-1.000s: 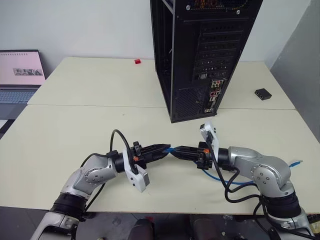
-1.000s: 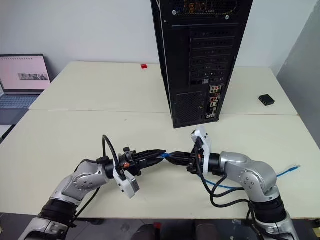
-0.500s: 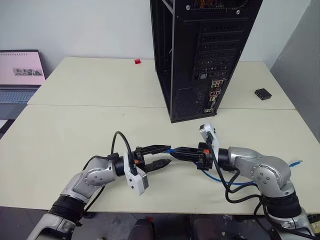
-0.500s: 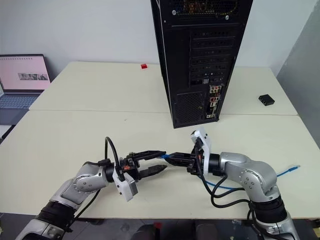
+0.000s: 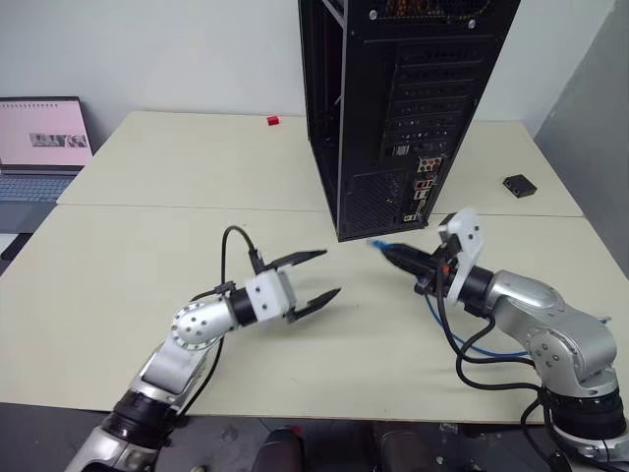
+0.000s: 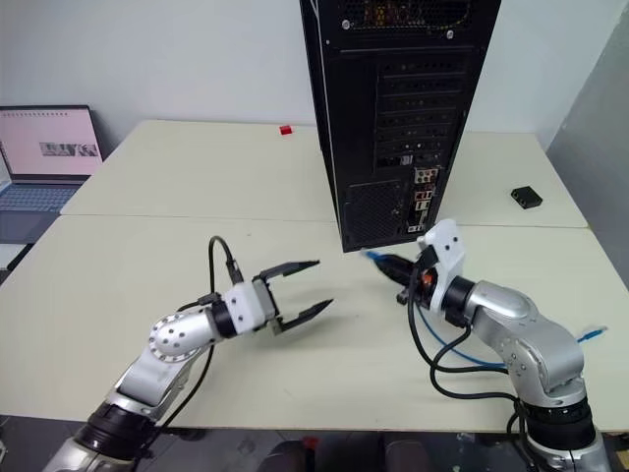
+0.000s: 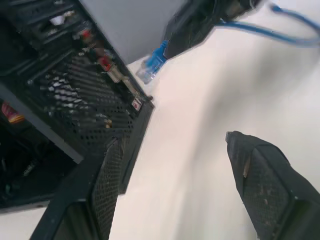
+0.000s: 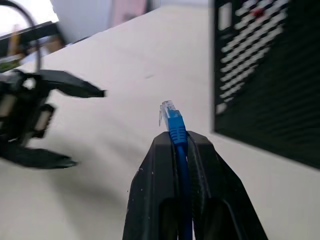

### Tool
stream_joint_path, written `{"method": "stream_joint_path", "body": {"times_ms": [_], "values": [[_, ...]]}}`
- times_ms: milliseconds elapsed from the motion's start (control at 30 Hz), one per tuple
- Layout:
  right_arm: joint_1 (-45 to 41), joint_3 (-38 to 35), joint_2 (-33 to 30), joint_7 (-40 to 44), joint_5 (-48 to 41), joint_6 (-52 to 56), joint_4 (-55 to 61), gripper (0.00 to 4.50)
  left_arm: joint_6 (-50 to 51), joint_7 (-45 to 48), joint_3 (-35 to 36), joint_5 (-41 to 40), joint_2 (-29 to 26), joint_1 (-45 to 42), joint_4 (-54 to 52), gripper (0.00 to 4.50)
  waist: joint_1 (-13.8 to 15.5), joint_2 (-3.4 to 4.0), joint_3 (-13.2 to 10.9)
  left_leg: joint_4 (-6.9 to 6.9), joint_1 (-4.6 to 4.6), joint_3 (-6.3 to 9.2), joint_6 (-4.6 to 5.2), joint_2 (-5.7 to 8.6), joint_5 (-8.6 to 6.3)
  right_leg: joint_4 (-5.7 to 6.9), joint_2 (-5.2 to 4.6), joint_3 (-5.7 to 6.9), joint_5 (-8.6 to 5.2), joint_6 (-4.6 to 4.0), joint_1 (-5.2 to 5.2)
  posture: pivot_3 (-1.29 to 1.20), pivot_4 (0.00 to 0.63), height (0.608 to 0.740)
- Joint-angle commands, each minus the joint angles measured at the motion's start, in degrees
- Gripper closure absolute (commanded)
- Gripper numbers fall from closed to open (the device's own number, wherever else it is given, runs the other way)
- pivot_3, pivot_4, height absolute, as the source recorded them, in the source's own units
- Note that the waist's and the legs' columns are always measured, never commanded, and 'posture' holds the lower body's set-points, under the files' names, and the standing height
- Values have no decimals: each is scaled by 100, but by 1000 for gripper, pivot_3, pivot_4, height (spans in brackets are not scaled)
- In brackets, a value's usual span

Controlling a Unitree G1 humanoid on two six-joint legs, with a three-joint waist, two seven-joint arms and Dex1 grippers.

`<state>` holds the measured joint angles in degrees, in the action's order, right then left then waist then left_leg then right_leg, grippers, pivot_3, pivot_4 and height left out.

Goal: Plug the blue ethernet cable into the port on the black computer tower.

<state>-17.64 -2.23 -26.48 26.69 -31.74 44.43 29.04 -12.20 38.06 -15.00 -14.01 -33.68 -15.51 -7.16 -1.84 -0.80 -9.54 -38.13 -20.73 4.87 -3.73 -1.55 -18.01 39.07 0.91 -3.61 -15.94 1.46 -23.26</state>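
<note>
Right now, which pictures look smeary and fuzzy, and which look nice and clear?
Left wrist view: smeary all over, the black computer tower and blue ethernet cable streaked. Right wrist view: the cable's plug looks fairly clear between the right gripper fingers, the left gripper and tower behind it fuzzy. Both eye views: clear, with soft shadows on the table.

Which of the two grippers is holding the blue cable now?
The right gripper: its fingers are shut on the blue ethernet cable, plug sticking out toward the black computer tower. The left gripper is open and empty.
</note>
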Motion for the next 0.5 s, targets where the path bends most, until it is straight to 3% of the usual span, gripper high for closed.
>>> {"method": "stream_joint_path", "body": {"times_ms": [33, 100, 300, 500], "values": [[-28, -10, 262, -1130, 1090, -658, 81, 4500, 1491, -418, 340, -511, 313, -352, -570, 1119, -5, 0, 0, 1, 0, 0, 0, -1, 0, 1, 0, 0, 0, 0, 0, 0, 150, 740], [-69, 143, 453, -1682, 1695, -981, -112, 4500, 2038, -579, 397, -589, 485, -507, -646, 1119, -9, 0, 0, 2, 2, -2, -1, 0, 0, 2, 0, -2, 0, 0, 0, 0, 150, 740], [-301, 368, 1204, -2411, 2308, -1284, -669, 4500, 3305, -873, 452, -804, 956, -834, -827, 1119, -16, 0, 0, 5, 2, -6, -4, -1, 2, 0, 1, -8, 0, -1, -4, 0, 150, 740], [-647, 345, 1648, -2703, 2583, -1305, -1065, 4500, 3983, -760, 209, -687, 1120, -827, -1334, 1119, -6, 1, 0, 2, 0, -9, -7, 1, 3, 0, -1, -12, 0, -1, -6, 0, 150, 740]]}}
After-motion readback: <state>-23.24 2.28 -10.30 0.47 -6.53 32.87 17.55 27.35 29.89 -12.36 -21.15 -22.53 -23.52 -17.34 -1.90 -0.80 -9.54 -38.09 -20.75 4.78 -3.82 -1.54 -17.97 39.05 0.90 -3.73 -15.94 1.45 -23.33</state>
